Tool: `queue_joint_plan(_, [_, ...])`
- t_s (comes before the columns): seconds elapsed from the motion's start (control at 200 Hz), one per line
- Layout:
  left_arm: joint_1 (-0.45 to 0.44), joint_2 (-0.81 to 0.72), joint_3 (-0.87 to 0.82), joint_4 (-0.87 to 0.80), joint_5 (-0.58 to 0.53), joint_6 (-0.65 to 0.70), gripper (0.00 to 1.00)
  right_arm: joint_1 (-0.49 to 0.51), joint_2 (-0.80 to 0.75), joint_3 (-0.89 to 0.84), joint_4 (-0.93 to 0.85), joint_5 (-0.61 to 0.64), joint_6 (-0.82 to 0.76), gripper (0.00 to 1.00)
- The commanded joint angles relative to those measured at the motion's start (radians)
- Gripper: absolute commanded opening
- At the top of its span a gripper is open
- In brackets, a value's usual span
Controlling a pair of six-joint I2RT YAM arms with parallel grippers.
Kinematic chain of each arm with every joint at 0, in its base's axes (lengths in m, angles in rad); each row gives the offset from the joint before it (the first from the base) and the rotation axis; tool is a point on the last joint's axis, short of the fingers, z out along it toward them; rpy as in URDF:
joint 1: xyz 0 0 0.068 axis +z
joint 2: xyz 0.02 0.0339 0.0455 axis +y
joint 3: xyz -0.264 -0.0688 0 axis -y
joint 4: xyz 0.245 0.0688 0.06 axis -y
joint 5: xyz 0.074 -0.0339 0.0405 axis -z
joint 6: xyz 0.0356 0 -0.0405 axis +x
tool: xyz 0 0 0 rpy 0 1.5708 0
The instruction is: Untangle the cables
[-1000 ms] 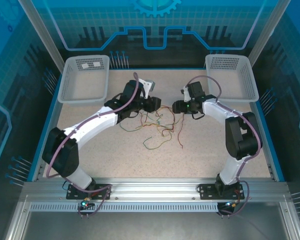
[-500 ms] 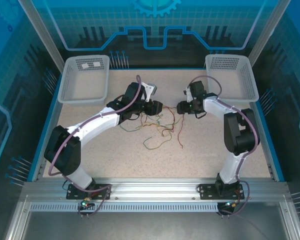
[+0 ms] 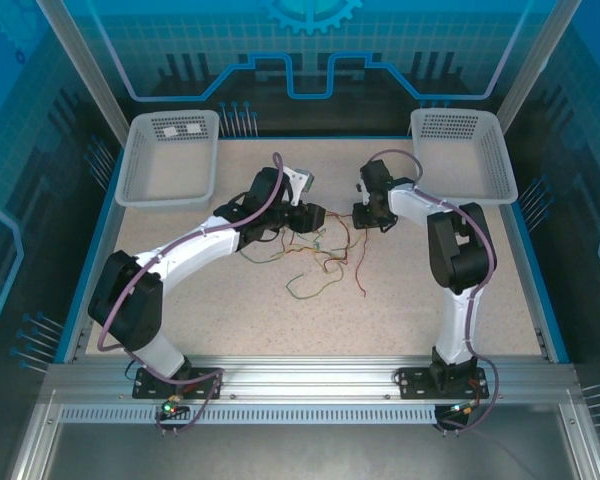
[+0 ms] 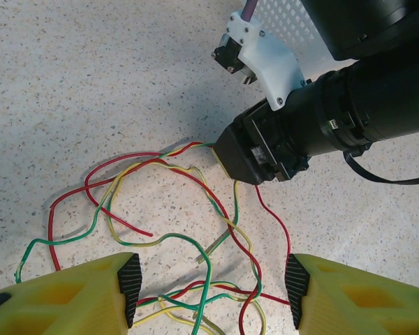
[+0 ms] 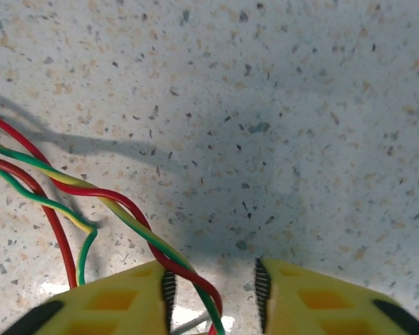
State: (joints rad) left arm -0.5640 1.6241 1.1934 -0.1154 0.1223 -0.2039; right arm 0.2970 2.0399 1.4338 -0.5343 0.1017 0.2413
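The cables (image 3: 318, 254) lie as a loose tangle of red, green and yellow wires on the speckled table, between the two arms. My left gripper (image 3: 318, 216) hovers over the tangle's back middle. In the left wrist view it (image 4: 209, 280) stands open, with crossed strands (image 4: 195, 244) on the table between its fingers. My right gripper (image 3: 364, 213) is low at the tangle's right end, its tip (image 4: 246, 155) down where the strands gather. In the right wrist view its jaws (image 5: 213, 293) stand a narrow gap apart. A twisted red and green-yellow pair (image 5: 136, 216) runs in beside the left pad.
A white perforated basket (image 3: 170, 155) stands at the back left and another (image 3: 465, 150) at the back right. Blue walls edge the table. Bare table lies in front of the tangle, toward the arm bases.
The right gripper's jaws have narrowed a lot around the cable ends, and its arm has folded in toward the back. The left gripper edged down toward the tangle and opened slightly.
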Motion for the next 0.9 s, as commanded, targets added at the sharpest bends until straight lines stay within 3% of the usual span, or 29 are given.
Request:
queue_joint_plan(0.0, [-0.001, -0.021, -0.015, 0.029, 0.023, 0.02, 0.61, 0.011, 0.01, 0.011, -0.04, 0.025, 0.008, 0.29])
queue_joint_plan(0.155, [-0.002, -0.022, -0.022, 0.029, 0.012, 0.027, 0.61, 0.027, -0.04, -0.023, 0.011, 0.013, -0.028, 0.21])
queue_joint_plan(0.24, [-0.002, -0.025, -0.026, 0.033, 0.003, 0.03, 0.62, 0.037, -0.065, -0.044, 0.044, 0.009, -0.044, 0.06])
queue_joint_plan(0.355, [-0.002, -0.038, -0.036, 0.039, -0.018, 0.03, 0.62, 0.039, -0.079, -0.049, 0.049, 0.012, -0.043, 0.0])
queue_joint_plan(0.615, [-0.001, -0.119, -0.102, 0.089, -0.105, 0.028, 0.64, 0.063, -0.189, -0.067, 0.025, 0.029, -0.055, 0.0])
queue_joint_plan(0.891, [0.011, -0.255, -0.208, 0.253, -0.157, 0.014, 0.69, 0.086, -0.381, -0.098, 0.003, 0.094, -0.068, 0.0])
